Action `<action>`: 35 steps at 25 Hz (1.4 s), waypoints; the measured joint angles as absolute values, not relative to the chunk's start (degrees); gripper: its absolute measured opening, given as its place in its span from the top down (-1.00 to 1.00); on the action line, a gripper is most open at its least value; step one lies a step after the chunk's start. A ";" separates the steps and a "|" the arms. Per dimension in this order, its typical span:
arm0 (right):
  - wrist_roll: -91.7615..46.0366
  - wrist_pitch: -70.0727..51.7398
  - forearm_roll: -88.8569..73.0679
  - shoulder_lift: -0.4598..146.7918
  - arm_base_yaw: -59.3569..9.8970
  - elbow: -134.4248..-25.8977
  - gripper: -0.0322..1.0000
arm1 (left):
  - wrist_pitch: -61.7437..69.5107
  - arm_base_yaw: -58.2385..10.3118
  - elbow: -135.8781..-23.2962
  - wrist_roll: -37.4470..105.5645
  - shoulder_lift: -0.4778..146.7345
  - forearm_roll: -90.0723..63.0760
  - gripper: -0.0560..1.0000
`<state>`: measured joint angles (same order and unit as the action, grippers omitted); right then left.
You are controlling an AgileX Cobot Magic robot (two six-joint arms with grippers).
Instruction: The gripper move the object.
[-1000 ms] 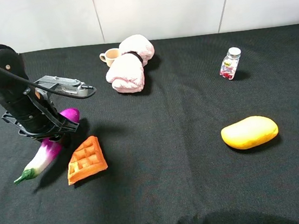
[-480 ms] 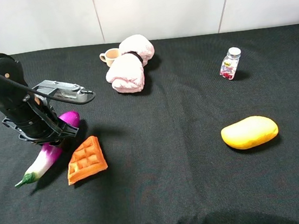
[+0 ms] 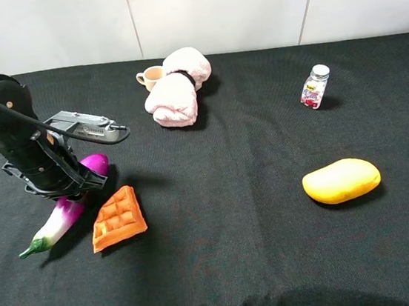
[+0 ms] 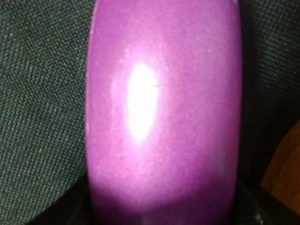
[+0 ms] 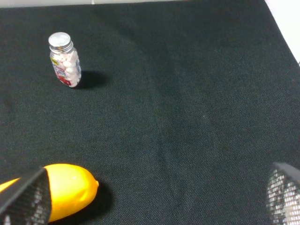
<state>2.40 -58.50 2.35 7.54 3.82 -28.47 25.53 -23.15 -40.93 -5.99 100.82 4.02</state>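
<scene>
The eggplant [image 3: 57,221] lies on the black cloth at the left of the exterior high view, green stem tip toward the front left, purple end [image 3: 95,164] behind. My left gripper [image 3: 71,190] is down over its thick middle, with the jaws on either side of it. The left wrist view shows mostly the glossy purple skin [image 4: 164,117] very close up, and the fingers are hidden there. My right gripper [image 5: 152,199] is open and empty, its fingertips [image 5: 26,197] wide apart above the cloth near the mango.
An orange waffle wedge [image 3: 117,218] lies right beside the eggplant. A yellow mango [image 3: 341,180] and a small pill bottle [image 3: 314,87] are on the right. Pink rolled cloths [image 3: 178,89] and a small cup [image 3: 151,77] are at the back.
My left arm has barely moved, and the eggplant has slid a little, its stem tip now further to the front left.
</scene>
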 joint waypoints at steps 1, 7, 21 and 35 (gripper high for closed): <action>2.40 -58.50 2.35 7.54 3.82 -28.47 -0.41 | 25.58 -23.15 -40.93 -5.99 100.82 4.02 -0.15; 2.40 -58.50 2.35 7.54 3.82 -28.47 -0.41 | 25.58 -23.15 -40.93 -5.99 100.82 4.02 -0.15; 2.40 -58.50 2.35 7.54 3.82 -28.47 -0.41 | 26.49 -23.15 -40.93 -5.99 100.82 4.02 -0.26; 2.40 -58.50 2.35 7.54 3.82 -28.47 -0.41 | 27.13 -23.15 -40.93 -7.02 100.82 4.02 -0.55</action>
